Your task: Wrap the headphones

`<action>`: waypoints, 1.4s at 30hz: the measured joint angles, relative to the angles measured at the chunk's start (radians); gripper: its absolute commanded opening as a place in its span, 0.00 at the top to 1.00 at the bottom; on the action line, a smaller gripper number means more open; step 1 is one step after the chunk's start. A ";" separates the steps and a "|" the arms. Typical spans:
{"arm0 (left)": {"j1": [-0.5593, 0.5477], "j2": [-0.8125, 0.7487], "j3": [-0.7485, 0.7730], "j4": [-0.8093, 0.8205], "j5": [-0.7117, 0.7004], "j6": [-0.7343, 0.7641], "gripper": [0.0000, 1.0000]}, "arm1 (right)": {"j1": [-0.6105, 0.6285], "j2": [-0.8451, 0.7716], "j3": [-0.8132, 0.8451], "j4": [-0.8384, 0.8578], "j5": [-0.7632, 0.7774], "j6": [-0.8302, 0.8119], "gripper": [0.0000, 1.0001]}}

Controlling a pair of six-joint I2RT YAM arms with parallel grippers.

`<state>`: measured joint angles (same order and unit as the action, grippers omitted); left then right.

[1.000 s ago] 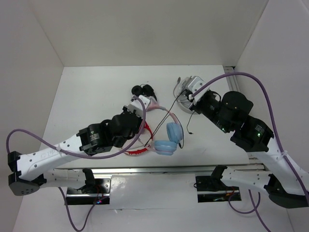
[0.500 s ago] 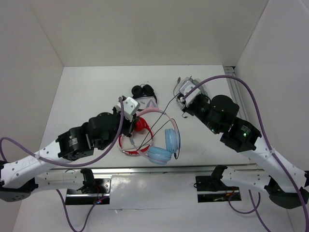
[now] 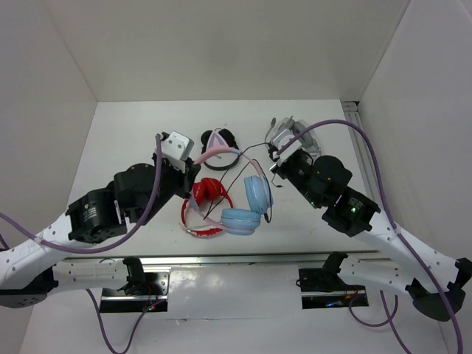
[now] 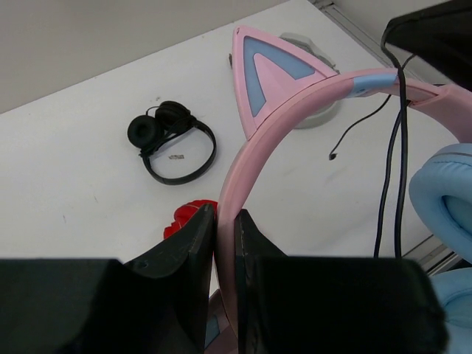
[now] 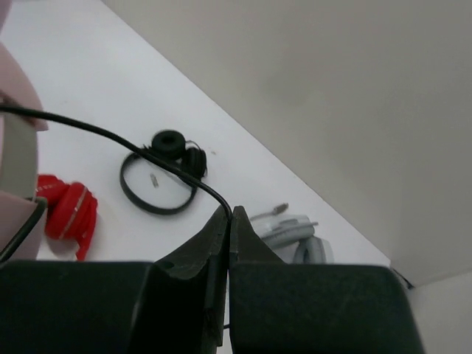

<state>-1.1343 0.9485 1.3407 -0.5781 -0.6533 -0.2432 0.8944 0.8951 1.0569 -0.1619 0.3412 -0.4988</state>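
While your left pincer (image 4: pixel 226 221) pinches the headband (image 4: pixel 310 96) of the headphones (image 3: pixel 258 195), held over the red pair (image 3: pixel 209 190) on the counter (image 3: pixel 125 140), your right pincer (image 5: pixel 228 221) nips their black cable (image 5: pixel 103 134). Winding seems in hand; next, loop the cable around the headband.

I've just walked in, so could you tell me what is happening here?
The left arm has its jaws shut on the pink headband of the cat-ear headphones, holding them over the red pair. The right arm pinches their thin black cable in its jaws. A black pair and a grey-white pair lie farther back.
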 measured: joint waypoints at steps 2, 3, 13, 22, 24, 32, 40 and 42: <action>0.000 0.003 0.024 -0.007 -0.008 -0.003 1.00 | -0.002 -0.005 -0.026 0.048 -0.036 0.021 0.93; 0.000 0.006 0.038 -0.010 -0.010 -0.004 1.00 | -0.005 -0.009 -0.045 0.070 -0.055 0.033 0.93; 0.000 0.113 0.177 -0.070 -0.022 -0.024 1.00 | -0.117 -0.021 -0.180 0.275 -0.294 0.166 0.91; 0.000 0.164 0.249 -0.087 0.013 -0.035 1.00 | -0.344 0.031 -0.314 0.481 -0.574 0.333 0.87; 0.000 0.169 0.286 -0.104 0.014 -0.039 1.00 | -0.376 0.045 -0.320 0.523 -0.626 0.370 0.87; 0.000 0.198 0.399 -0.136 0.014 -0.052 1.00 | -0.414 0.103 -0.355 0.690 -0.771 0.489 0.83; 0.000 0.308 0.551 -0.202 -0.025 -0.086 1.00 | -0.415 0.168 -0.366 0.761 -0.828 0.553 0.80; 0.000 0.325 0.584 -0.223 -0.042 -0.100 1.00 | -0.415 0.175 -0.378 0.785 -0.832 0.560 0.80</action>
<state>-1.1343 1.2739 1.9251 -0.8009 -0.6952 -0.3435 0.4789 1.0702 0.6788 0.6228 -0.4911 0.0616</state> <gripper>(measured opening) 0.263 0.198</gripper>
